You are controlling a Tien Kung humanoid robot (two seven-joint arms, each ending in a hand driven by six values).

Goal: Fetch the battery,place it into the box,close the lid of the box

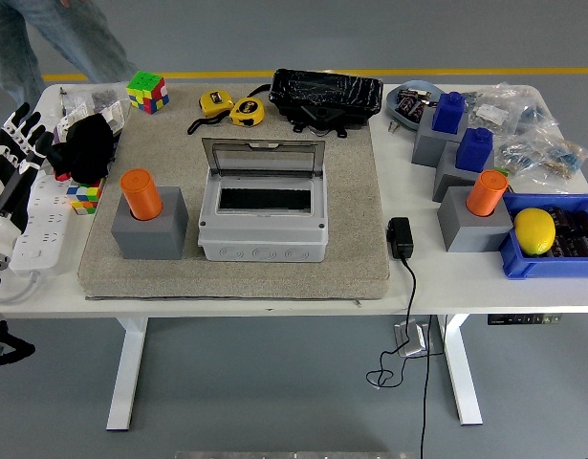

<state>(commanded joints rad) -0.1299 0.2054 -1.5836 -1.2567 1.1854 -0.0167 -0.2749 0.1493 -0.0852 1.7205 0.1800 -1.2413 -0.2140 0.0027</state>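
Note:
An orange cylindrical battery [140, 193] stands upright in a grey block holder [150, 229] on the left part of the beige mat [236, 273]. To its right sits the grey box [263, 226], its transparent lid [263, 158] standing open at the back and its inside dark. My left hand [18, 143], white and black, hovers at the table's far left edge with fingers spread, holding nothing, well left of the battery. The right hand is out of view.
A second orange cylinder [486, 192] in a grey block and two blue ones [463, 129] stand at the right, beside a blue bin [552, 263] holding a yellow lemon [534, 230]. A power strip [35, 225], cubes, tape measures [231, 107] and a black bag [326, 96] lie around. A person's legs [40, 38] show at top left.

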